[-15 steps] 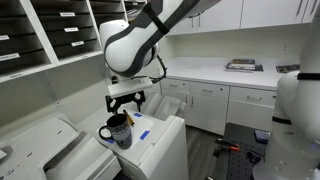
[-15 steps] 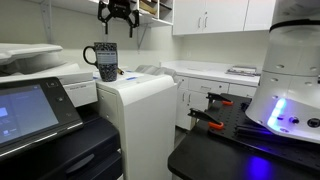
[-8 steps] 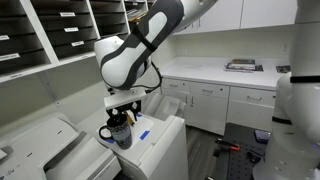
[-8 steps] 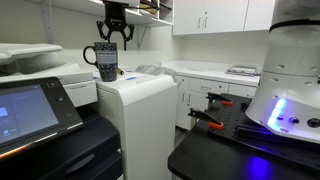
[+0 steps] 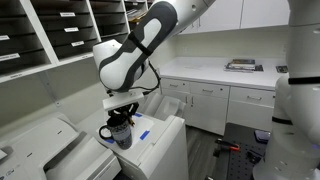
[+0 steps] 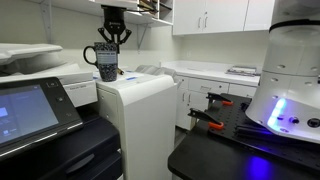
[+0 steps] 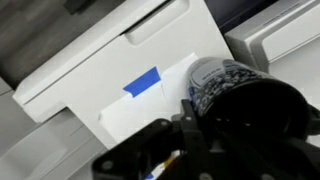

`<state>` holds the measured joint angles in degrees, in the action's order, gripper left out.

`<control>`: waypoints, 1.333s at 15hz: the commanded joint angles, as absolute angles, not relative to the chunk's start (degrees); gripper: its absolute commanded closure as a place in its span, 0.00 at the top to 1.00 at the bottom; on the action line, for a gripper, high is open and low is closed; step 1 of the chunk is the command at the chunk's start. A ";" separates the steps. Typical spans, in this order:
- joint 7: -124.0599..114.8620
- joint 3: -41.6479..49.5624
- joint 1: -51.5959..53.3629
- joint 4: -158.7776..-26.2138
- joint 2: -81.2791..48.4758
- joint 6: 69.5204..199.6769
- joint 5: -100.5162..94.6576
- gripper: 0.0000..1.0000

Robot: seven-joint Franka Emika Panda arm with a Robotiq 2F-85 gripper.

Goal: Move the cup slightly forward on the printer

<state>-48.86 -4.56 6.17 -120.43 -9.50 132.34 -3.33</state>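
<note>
Cup [image 6: 106, 62] on printer [image 6: 140, 105], gripper [image 6: 112, 40] closed on rim, blue tape [image 7: 143, 81] beside

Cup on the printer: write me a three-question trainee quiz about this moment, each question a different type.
1. True or false: the cup lies tipped on its side on the printer.
2. Where is the gripper? A) over the far counter B) at the cup's rim C) below the printer's top
3. Fill in: the tape strip on the printer's top is ____ in colour.

Key: 1 false, it stands upright; 2 B; 3 blue.
</note>
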 commanded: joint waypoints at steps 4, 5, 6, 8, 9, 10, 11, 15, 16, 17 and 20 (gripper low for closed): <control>-51.08 -3.03 7.56 -119.42 -9.50 132.44 -4.46 0.03; -51.12 -2.94 7.56 -119.39 -9.42 132.46 -4.41 0.03; -51.13 -2.83 7.51 -119.35 -9.33 132.50 -4.34 0.03; -51.26 -2.51 7.44 -119.13 -9.25 132.57 -4.45 0.03; -51.14 -2.34 7.34 -118.92 -9.17 132.62 -4.24 0.03; -51.25 -2.10 7.25 -118.46 -9.20 132.57 -4.19 0.03; -51.28 -1.91 7.19 -117.79 -9.40 132.20 -4.12 0.03; -52.77 -0.71 7.24 -112.49 -11.95 130.15 -4.99 0.03; -53.49 -0.39 7.29 -110.59 -13.13 129.49 -5.23 0.03; -54.08 -0.04 7.47 -108.86 -14.23 128.75 -5.71 0.03; -56.54 1.04 8.10 -102.44 -19.06 124.25 -6.60 0.03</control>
